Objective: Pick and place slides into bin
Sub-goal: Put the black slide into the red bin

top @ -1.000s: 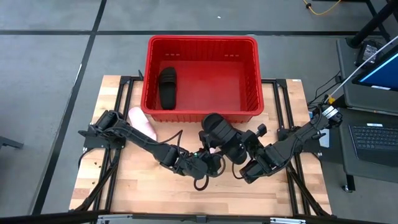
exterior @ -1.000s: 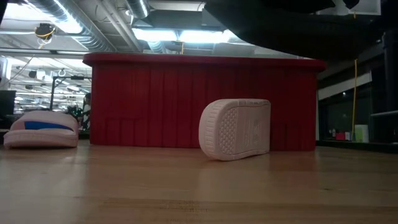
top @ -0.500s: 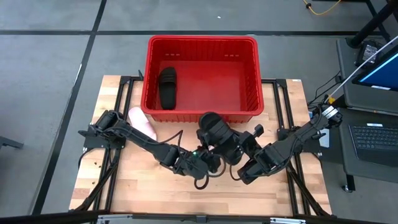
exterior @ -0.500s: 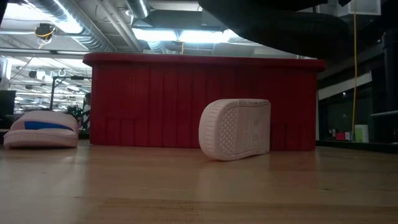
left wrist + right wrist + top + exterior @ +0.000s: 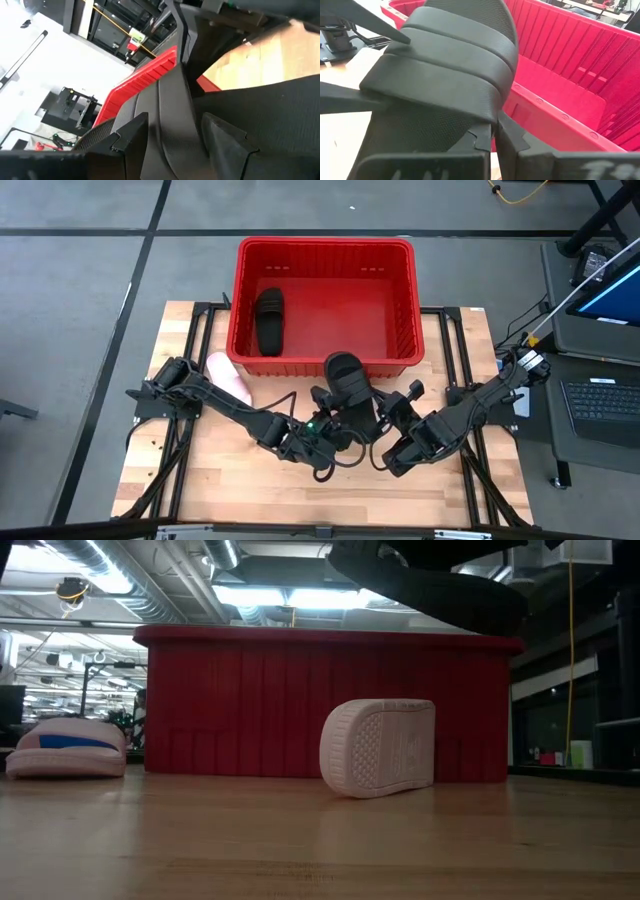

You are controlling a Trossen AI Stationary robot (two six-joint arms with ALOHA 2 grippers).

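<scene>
Basically foam: light, bendy, grippy. Black slide point(image 5: 349, 385) up off the table at 6 o'clock of the bin point(image 5: 403, 330), right gripper point(image 5: 492, 137) pinching the sole edge, left gripper point(image 5: 170, 145) part open around the strap. Best grabbed by strap or rim.

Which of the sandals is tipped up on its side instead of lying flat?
The pale pink sandal standing on edge before the red bin, ribbed sole facing the low camera. The other pink sandal lies flat, strap up, far off to one side.

bin point(image 5: 400, 340): glossy ribbed plastic | black slide point(image 5: 445, 70): matte, textured | table point(image 5: 300, 850): wood
</scene>
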